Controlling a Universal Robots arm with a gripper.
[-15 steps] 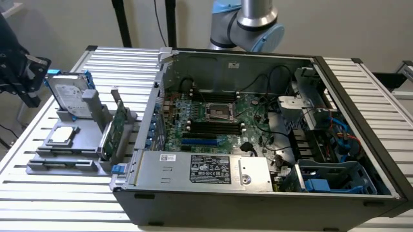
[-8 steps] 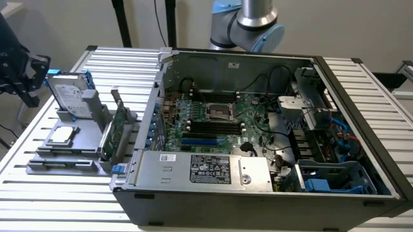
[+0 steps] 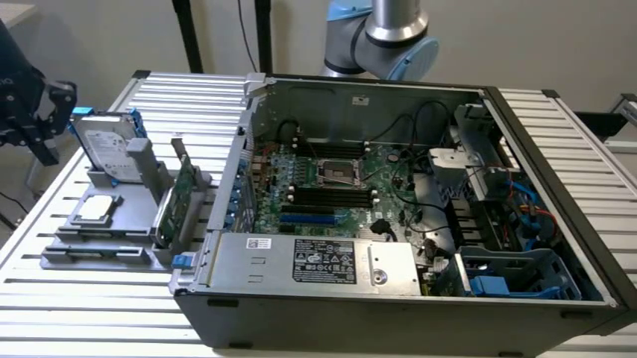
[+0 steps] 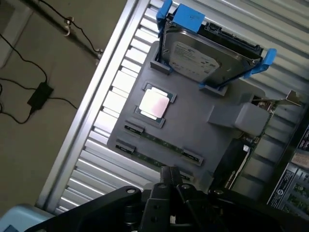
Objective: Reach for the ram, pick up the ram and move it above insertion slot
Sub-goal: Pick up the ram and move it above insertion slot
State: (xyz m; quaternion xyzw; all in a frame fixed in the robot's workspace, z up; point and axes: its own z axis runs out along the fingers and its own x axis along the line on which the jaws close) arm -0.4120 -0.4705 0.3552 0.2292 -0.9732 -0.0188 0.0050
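Two rams, thin green sticks, lie flat in slots of the grey holder. One ram lies beside the silver processor chip, and the second ram runs along the holder's edge. My gripper hangs above that edge, apart from the sticks, shut with nothing between its fingers. In the exterior view the gripper is high at the far left, over the holder. The black memory slots lie on the motherboard inside the open computer case.
A hard drive in blue brackets stands upright at the holder's far end. A larger green card stands on edge between the holder and the case wall. Everything rests on a slatted metal table. Cables lie on the floor.
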